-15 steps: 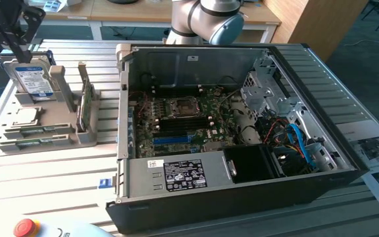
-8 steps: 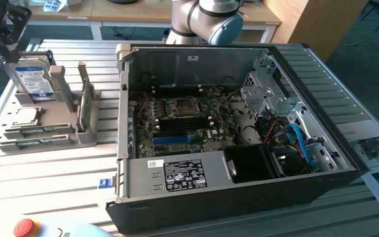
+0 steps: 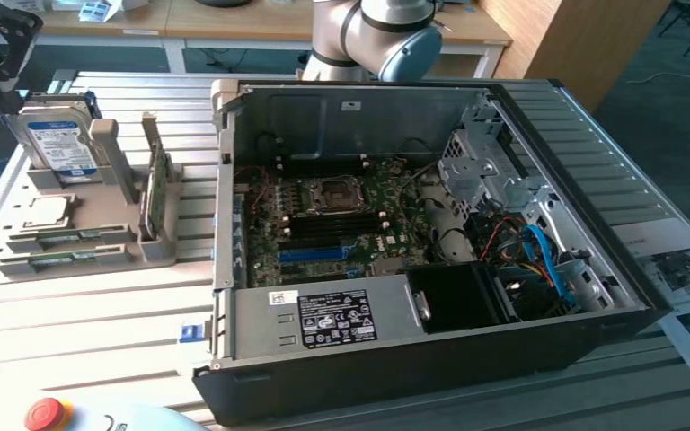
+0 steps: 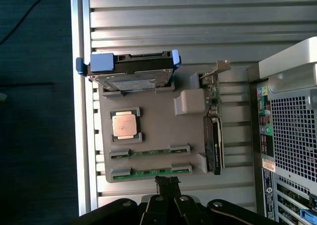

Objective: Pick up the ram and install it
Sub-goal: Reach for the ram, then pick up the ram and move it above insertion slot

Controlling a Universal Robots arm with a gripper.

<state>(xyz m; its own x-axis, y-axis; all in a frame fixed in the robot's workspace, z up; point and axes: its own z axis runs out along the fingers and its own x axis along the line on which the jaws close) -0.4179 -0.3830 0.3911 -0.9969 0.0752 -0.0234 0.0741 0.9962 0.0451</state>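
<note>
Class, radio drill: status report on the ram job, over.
Hand shut, holding nothing. Ram lying in grey holder, untouched, second stick beside it. Nothing blocking it, over.

Robot arm [image 3: 384, 36] cut off at the exterior view's top, hand [image 4: 168, 183] partly cropped, case label [image 3: 335, 319] unreadable

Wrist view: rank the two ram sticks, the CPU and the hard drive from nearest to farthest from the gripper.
1. Outer ram stick: edge slot of the tray, right by the gripper.
2. Inner ram stick: next slot in.
3. CPU: mid-tray pocket.
4. Hard drive: on edge at the tray's far end.
</note>
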